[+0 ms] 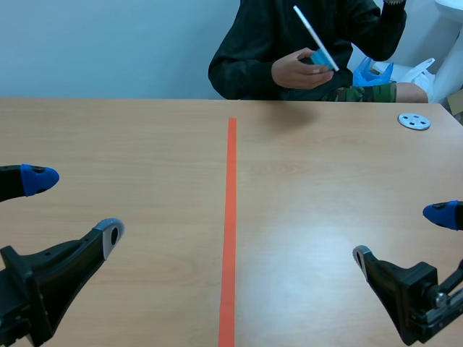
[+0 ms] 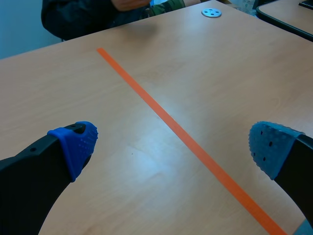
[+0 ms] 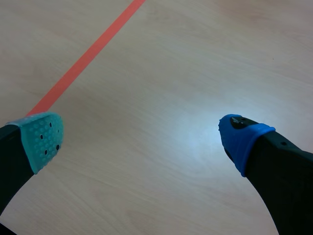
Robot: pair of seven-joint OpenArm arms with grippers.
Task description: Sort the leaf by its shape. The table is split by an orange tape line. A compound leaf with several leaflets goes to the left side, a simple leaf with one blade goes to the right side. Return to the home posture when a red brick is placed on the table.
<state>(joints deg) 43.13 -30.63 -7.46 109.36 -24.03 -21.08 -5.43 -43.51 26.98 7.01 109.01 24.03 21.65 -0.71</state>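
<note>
No leaf lies on the table in any view. An orange tape line [image 1: 230,224] splits the wooden table from front to back. My left gripper [image 1: 76,206] stands open low at the near left, with nothing between its fingers; in the left wrist view [image 2: 173,142] the tape line [image 2: 181,132] runs between the pads. My right gripper [image 1: 405,235] stands open at the near right, empty, with bare table under it [image 3: 142,134]. Across the table a person holds a flat white card [image 1: 315,37] and something blue in a hand [image 1: 300,69].
A small grey disc with holes [image 1: 414,121] lies at the far right of the table, also seen ahead of the left gripper as the disc [image 2: 211,12]. A blue and white bag [image 1: 376,72] sits beside the person.
</note>
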